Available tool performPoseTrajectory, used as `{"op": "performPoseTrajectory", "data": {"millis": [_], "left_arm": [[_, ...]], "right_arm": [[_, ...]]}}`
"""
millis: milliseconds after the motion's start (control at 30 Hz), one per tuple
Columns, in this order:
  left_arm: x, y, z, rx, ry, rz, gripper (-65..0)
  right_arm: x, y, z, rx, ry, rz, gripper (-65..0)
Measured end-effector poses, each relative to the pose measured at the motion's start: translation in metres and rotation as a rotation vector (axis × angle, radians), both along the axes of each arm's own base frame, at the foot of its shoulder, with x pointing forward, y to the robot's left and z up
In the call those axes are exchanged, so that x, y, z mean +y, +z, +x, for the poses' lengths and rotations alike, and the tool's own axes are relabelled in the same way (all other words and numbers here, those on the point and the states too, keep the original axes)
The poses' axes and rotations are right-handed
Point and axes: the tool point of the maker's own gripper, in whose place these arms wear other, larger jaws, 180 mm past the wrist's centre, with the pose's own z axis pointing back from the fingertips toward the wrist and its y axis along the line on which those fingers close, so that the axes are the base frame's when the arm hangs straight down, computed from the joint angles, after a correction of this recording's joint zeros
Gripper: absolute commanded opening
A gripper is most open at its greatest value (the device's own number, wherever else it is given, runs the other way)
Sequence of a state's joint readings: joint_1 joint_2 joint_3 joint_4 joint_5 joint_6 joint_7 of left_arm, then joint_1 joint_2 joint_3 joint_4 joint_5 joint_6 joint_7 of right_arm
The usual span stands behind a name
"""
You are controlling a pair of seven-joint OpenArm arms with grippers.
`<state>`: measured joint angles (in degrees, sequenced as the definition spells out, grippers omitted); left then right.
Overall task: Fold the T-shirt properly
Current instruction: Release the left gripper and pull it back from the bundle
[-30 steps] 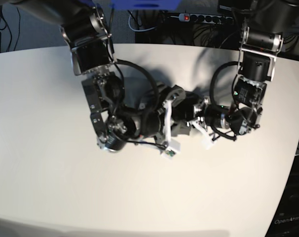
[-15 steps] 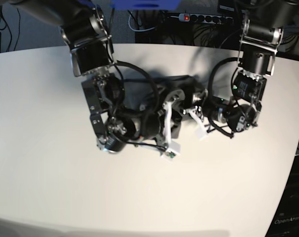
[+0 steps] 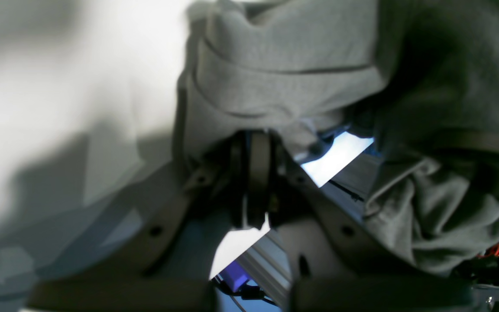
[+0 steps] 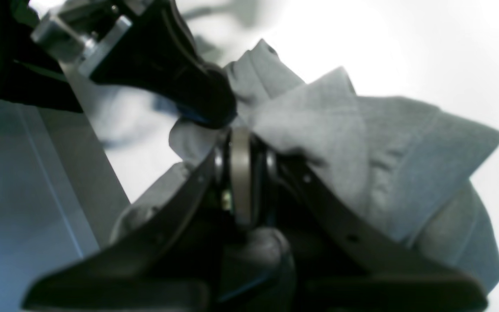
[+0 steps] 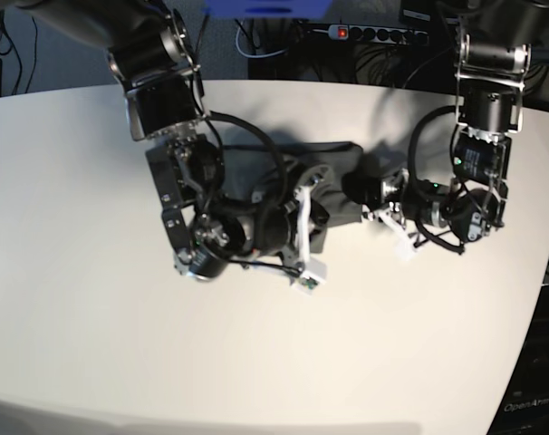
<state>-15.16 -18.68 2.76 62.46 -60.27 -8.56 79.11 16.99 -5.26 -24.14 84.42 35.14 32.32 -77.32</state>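
Note:
The T-shirt (image 5: 336,168) is a dark, bunched strip on the white table (image 5: 93,308), stretched between my two grippers. In the base view my right gripper (image 5: 311,198) grips its left part and my left gripper (image 5: 367,201) its right end. The left wrist view shows the left gripper (image 3: 254,141) with fingers pressed together on a fold of the grey cloth (image 3: 284,65). Seen from the right wrist, the right gripper (image 4: 241,136) is shut on a bunched edge of the T-shirt (image 4: 388,147), with another dark gripper part (image 4: 176,69) close above it. Most of the shirt is hidden by the arms.
Both arms reach in from the table's far side and crowd its middle. A power strip (image 5: 374,33) and cables lie beyond the far edge. The table's curved edge (image 5: 542,272) runs along the near side.
My left arm has drawn away to the right in the base view, pulling the cloth out from a tight bunch into a longer strip. The right arm has barely shifted.

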Motion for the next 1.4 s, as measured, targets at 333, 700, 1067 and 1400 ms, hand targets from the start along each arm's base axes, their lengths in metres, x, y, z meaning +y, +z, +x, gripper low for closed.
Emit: {"op": "performPoseTrajectory", "data": {"millis": [333, 700, 1067, 1400], "left_arm": [[-0.016, 0.073, 0.029, -0.175, 0.042, -0.229, -63.0], [0.048, 0.085, 0.027, -0.196, 0.128, -0.187, -63.0], [0.072, 0.058, 0.004, -0.128, 0.125, -0.072, -63.0], [0.07, 0.058, 0.003, -0.127, 0.126, -0.08, -63.0]], "right_arm": [[-0.001, 0.0, 0.0, -0.002, -0.002, 0.001, -64.3], [0.001, -0.004, -0.004, 0.009, -0.003, 0.007, -64.3], [0.015, 0.002, -0.007, 0.011, 0.005, 0.04, -64.3], [0.033, -0.034, -0.013, 0.133, 0.01, 0.055, -64.3]]}}
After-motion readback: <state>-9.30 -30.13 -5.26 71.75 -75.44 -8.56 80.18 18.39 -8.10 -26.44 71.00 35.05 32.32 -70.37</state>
